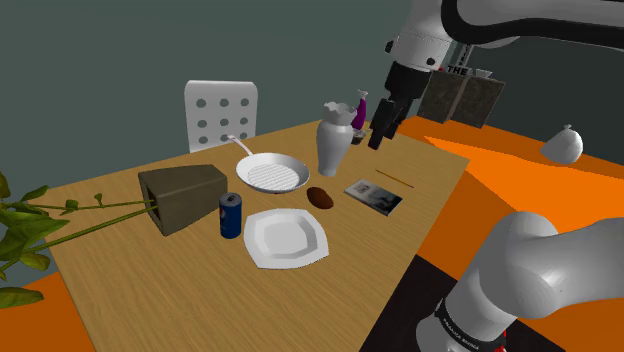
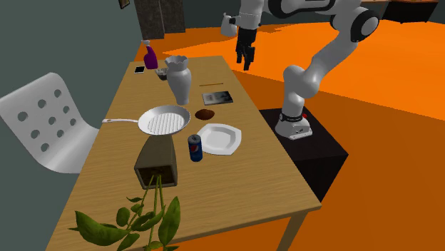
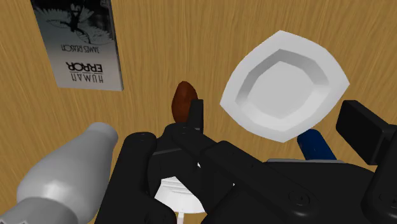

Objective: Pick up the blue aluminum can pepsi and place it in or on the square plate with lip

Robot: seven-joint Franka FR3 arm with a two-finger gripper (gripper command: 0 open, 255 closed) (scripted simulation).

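The blue can [image 1: 231, 215] is seen upright on the table [image 1: 120, 255], well apart from and lower than the gripper [image 1: 380, 135], whose fingers are spread apart. The white square plate [image 1: 287, 238] is found just beside the can, on its gripper side. A brown lump [image 1: 320, 197], a book [image 1: 373, 195] and a white vase [image 1: 335, 140] are placed nearer the gripper.

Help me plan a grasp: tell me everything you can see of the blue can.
The blue can is a small cylinder with a silvery top and a red-and-white mark on its side. It stands upright on the wooden table, between the dark box and the white square plate, close beside the plate. The open tool hangs far from it.
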